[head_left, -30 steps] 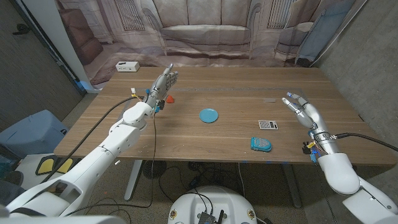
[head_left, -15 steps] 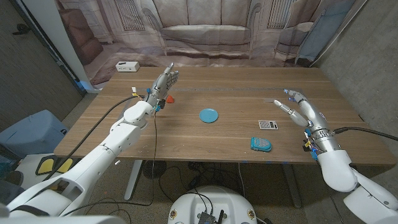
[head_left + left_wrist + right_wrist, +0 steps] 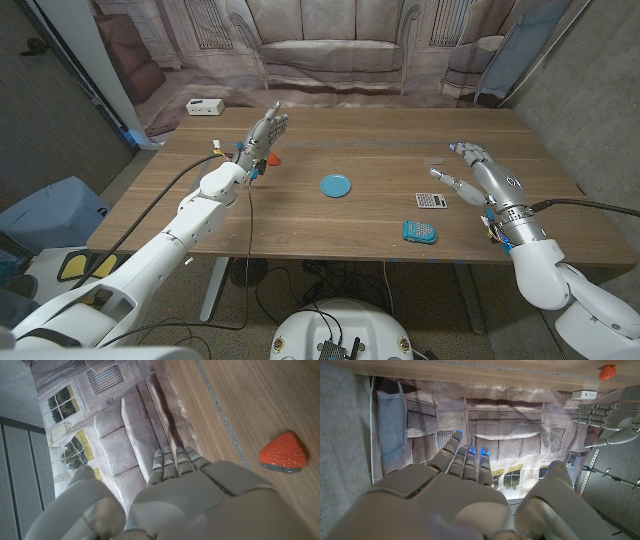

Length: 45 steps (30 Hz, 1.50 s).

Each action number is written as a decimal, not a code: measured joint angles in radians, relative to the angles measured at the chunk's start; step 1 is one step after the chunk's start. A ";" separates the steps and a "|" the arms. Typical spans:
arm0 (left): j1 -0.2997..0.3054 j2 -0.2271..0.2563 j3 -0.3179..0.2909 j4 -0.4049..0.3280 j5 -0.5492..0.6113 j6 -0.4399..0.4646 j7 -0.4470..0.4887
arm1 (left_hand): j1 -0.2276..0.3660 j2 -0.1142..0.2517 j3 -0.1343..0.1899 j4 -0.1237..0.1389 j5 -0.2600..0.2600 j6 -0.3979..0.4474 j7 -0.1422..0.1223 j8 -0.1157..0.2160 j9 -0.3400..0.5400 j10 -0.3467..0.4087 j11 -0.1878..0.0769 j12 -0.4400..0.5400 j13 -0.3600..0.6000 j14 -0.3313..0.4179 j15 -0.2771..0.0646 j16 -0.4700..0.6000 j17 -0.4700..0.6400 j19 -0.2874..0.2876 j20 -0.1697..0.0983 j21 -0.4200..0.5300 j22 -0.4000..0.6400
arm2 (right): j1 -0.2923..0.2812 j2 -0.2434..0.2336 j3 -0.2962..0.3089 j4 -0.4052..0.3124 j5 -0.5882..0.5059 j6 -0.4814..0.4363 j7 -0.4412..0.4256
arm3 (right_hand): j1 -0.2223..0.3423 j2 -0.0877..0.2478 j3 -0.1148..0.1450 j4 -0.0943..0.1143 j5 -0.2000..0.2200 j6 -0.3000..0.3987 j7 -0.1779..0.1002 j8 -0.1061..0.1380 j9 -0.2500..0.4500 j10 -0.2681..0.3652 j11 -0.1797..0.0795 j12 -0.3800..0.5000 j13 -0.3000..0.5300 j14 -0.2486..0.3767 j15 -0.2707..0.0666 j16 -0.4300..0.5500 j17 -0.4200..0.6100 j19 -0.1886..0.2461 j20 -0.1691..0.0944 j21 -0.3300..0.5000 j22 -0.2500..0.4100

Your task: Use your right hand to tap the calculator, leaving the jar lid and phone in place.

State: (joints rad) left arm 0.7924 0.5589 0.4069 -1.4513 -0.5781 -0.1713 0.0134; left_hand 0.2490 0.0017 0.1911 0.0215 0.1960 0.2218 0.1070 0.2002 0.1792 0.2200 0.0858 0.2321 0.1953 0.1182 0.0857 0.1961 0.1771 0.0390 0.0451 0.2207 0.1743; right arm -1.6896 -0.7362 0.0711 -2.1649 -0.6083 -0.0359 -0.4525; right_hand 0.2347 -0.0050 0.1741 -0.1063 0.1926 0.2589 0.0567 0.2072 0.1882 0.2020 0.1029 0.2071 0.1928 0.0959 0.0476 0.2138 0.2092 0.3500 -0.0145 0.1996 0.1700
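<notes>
Right hand: the right hand (image 3: 483, 172) was raised over the right part of the tabletop (image 3: 380, 215), its fingers spread apart and holding nothing. Its thumb pointed left and away, past the far side of the calculator. No finger touched the wood.
Right hand, wrist view: the back of the hand (image 3: 455, 490) showed with the fingers (image 3: 465, 460) straight and side by side and the thumb set off from them.
Calculator: the small grey calculator (image 3: 431, 200) lay flat on the tabletop, near the front right, with nothing on it.
Phone: the phone (image 3: 419, 232), in a blue case, lay flat close to the front edge, just nearer the robot than the calculator and apart from it.
Jar lid: the round blue jar lid (image 3: 336, 185) lay flat near the middle of the tabletop, well apart from the calculator on the robot's left of it.
Left hand: the left hand (image 3: 264, 135) was held up over the far left part of the tabletop, fingers extended and close together, gripping nothing; the wrist view showed its back (image 3: 200, 505) with the fingers (image 3: 172, 460) straight.
Strawberry: a red toy strawberry (image 3: 273, 158) lay on the wood just beside the left hand, also seen in the left wrist view (image 3: 283, 451).
White box: a small white box (image 3: 205, 107) sat at the far left corner.
</notes>
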 measured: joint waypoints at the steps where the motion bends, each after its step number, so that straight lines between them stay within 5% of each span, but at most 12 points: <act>1: 0.000 0.000 0.000 0.000 0.000 0.000 0.000 | 0.000 0.000 0.000 0.000 0.000 0.000 0.000 0.000 0.000 0.000 0.000 0.000 0.000 0.000 0.000 0.000 0.000 0.000 0.000 -0.002 0.000 | -0.001 -0.003 -0.001 -0.004 -0.013 -0.012 0.004 | 0.000 0.000 0.000 0.000 0.000 0.002 -0.002 0.000 0.000 0.003 -0.003 0.000 0.000 0.000 0.000 0.000 0.000 0.000 0.000 0.000 0.000; 9: 0.003 0.000 0.000 0.000 -0.002 -0.003 -0.004 | 0.000 0.000 0.000 0.000 0.000 0.000 0.000 0.000 0.000 0.000 0.000 0.000 0.000 0.000 0.000 0.000 0.000 0.004 0.004 -0.007 0.000 | -0.006 -0.022 -0.010 -0.042 -0.062 -0.097 0.049 | 0.000 0.000 0.000 0.000 0.000 0.030 -0.042 0.000 0.000 -0.026 -0.017 -0.012 0.000 -0.035 0.003 -0.011 0.001 -0.042 0.002 -0.015 0.000; 22: 0.005 0.000 0.000 0.002 -0.006 -0.005 -0.006 | -0.005 0.005 0.000 0.000 0.000 0.005 -0.005 0.000 0.000 0.000 0.000 0.000 0.000 0.003 0.003 -0.004 0.000 0.004 0.004 -0.007 0.000 | 0.015 -0.056 -0.024 -0.092 -0.053 -0.197 0.149 | -0.024 0.024 -0.008 0.008 0.000 0.105 -0.129 0.008 0.000 -0.125 -0.034 -0.023 0.000 -0.174 0.038 -0.033 0.003 -0.202 0.090 -0.026 0.000; 31: 0.005 -0.001 0.000 0.005 -0.008 -0.005 -0.009 | -0.005 0.006 0.002 -0.002 0.000 0.013 0.002 0.000 0.000 0.003 0.004 0.000 0.000 0.003 0.003 -0.004 0.000 0.007 0.007 -0.007 0.000 | 0.039 -0.089 -0.028 -0.117 -0.009 -0.251 0.230 | -0.036 0.028 -0.008 0.009 0.000 0.134 -0.141 0.012 0.000 -0.207 -0.037 -0.030 0.000 -0.261 0.029 -0.033 0.003 -0.298 0.108 -0.027 0.005; 45: 0.004 0.002 0.000 0.004 -0.008 0.005 -0.006 | 0.001 0.012 0.002 -0.002 0.000 0.012 0.002 0.000 0.000 0.003 0.003 0.000 0.000 0.003 0.003 -0.004 0.000 0.002 0.012 -0.014 0.000 | 0.084 -0.150 -0.045 -0.137 0.055 -0.319 0.333 | -0.083 0.058 -0.021 0.029 0.000 0.161 -0.128 0.000 0.000 -0.319 -0.052 -0.030 0.000 -0.266 0.024 -0.033 0.012 -0.448 0.094 -0.026 0.005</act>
State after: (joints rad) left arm 0.7963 0.5606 0.4072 -1.4470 -0.5861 -0.1665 0.0073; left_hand 0.2502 0.0134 0.1935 0.0193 0.1962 0.2342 0.1089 0.2002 0.1790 0.2234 0.0892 0.2321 0.1956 0.1216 0.0891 0.1922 0.1771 0.0410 0.0575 0.2069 0.1743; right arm -1.6055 -0.8861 0.0256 -2.3020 -0.5531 -0.3550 -0.1197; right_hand 0.1519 0.0529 0.1528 -0.0775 0.1926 0.4199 -0.0715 0.2071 0.1882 -0.1171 0.0505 0.1771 0.1928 -0.1702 0.0713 0.1808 0.2213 -0.0983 0.0794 0.1731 0.1748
